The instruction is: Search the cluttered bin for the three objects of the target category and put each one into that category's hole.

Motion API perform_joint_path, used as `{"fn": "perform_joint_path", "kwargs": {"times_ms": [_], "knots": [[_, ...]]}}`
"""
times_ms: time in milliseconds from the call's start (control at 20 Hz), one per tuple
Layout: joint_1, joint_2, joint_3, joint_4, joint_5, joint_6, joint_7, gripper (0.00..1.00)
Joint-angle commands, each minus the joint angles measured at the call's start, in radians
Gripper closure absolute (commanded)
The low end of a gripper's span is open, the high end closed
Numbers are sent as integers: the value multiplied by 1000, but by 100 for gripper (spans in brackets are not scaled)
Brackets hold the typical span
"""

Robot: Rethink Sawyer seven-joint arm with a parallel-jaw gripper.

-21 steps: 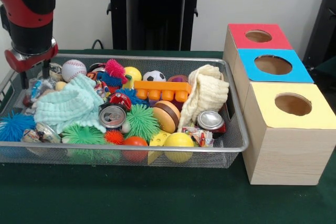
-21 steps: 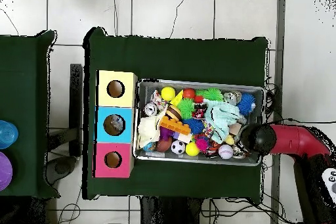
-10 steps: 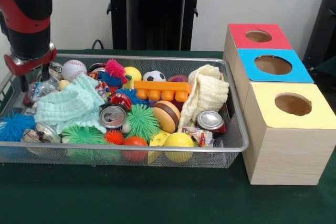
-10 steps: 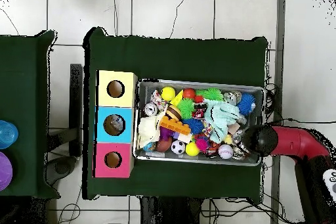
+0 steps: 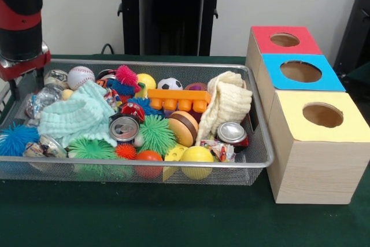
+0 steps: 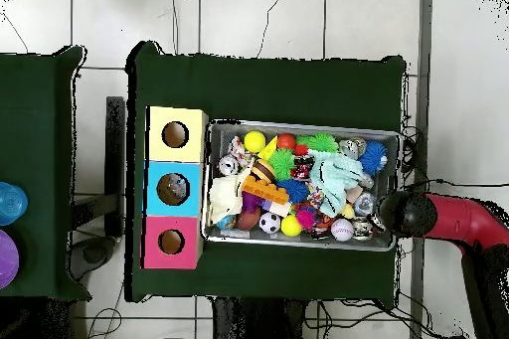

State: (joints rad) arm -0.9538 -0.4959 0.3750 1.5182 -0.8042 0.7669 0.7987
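A green cloth covers the bench (image 5: 173, 224), with a pale wall behind. The end effector (image 5: 14, 88) hangs at the left end of the wire bin (image 5: 254, 163), both fingers in view under the arm's red and black wrist (image 5: 20, 27); it is open. In the overhead view the wrist (image 6: 406, 213) hides it entirely. Just beside it in the bin lie a crushed can (image 5: 56, 78), a baseball (image 5: 81, 76) and a mint cloth (image 5: 72, 117). Further along sit another can (image 5: 124, 128), an orange block (image 5: 179, 99), a cream cloth (image 5: 228, 105) and a third can (image 5: 232, 133). Right of the bin stand the yellow box (image 5: 315, 143), blue box (image 5: 298, 73) and red box (image 5: 283, 40), each with a round hole. Compared with a second ago, the arm has drawn left and outward past the bin's end, uncovering the crushed can.
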Motion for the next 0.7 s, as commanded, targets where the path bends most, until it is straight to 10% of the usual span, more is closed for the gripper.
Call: {"fn": "perform_joint_path", "kwargs": {"times_ms": [50, 700], "knots": [[-9, -54, 133, 84, 5, -55, -168, 0], [-54, -97, 210, 157, 37, -41, -186, 0]]}}
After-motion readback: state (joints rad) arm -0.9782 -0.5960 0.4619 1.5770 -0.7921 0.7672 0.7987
